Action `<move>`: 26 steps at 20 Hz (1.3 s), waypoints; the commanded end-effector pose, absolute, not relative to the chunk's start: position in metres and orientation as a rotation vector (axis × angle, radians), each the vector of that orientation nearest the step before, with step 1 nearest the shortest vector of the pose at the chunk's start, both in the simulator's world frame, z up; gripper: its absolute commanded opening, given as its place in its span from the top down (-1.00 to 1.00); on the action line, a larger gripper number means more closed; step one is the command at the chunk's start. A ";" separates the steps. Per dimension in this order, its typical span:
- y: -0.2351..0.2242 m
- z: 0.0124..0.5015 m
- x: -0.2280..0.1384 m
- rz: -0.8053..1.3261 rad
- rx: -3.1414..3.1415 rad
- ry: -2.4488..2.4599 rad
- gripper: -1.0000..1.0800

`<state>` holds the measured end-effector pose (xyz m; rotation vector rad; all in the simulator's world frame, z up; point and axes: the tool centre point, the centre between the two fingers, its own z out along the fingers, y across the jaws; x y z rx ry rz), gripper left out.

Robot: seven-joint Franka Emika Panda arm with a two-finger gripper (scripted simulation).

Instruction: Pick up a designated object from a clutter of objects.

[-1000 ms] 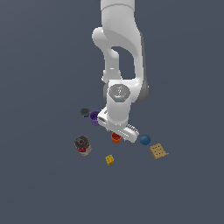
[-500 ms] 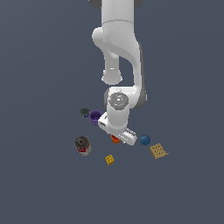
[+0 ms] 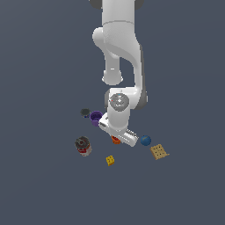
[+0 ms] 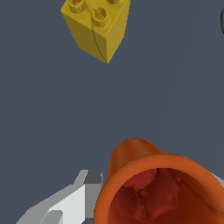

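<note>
Right under the arm, the claw (image 3: 116,139) sits around the orange cup (image 4: 159,188); can't tell if it's actually gripping, yellow block (image 4: 96,26) nearby.

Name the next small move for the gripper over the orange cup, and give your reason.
Probably close the fingers: the wrist view shows the orange cup right beside one finger, and the gripper sits low over it. The far finger is hidden, so alignment is uncertain.
</note>
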<state>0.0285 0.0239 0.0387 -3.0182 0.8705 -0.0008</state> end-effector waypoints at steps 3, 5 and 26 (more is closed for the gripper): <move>0.024 0.039 0.029 -0.001 -3.018 0.871 1.00; 0.024 0.041 0.029 -0.001 -3.018 0.871 1.00; 0.043 0.201 0.038 -0.001 -3.018 0.872 1.00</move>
